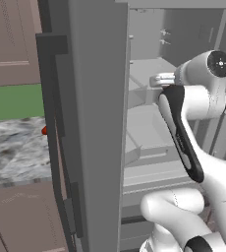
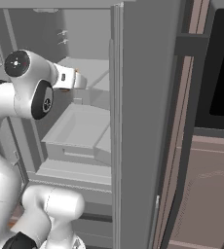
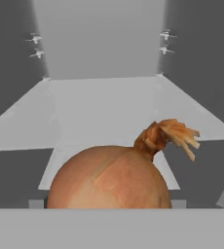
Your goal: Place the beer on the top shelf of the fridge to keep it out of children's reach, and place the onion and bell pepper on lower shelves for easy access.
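Note:
My gripper point(image 2: 78, 79) reaches into the open fridge point(image 2: 84, 29) and is shut on the onion point(image 3: 109, 177), an orange-tan ball with a dry tuft; its fingers are hidden behind it. The onion hangs just before the front edge of a flat light grey shelf point(image 3: 109, 104), the highest plate I can see. Below that lies a tray-like lower shelf point(image 2: 77, 129) with a raised front lip. From the left base view the gripper point(image 1: 156, 79) is level with the flat shelf point(image 1: 144, 66). A bit of the red bell pepper point(image 1: 44, 130) peeks out behind the door on the counter. The beer is out of view.
A thick grey fridge door point(image 1: 95, 123) stands open to the arm's left, with the other door point(image 2: 143, 121) to its right. The marbled counter point(image 1: 14, 150) and brown cupboards point(image 1: 12, 39) lie beyond the left door. Small shelf pegs point(image 3: 36, 39) stick out of the fridge walls above.

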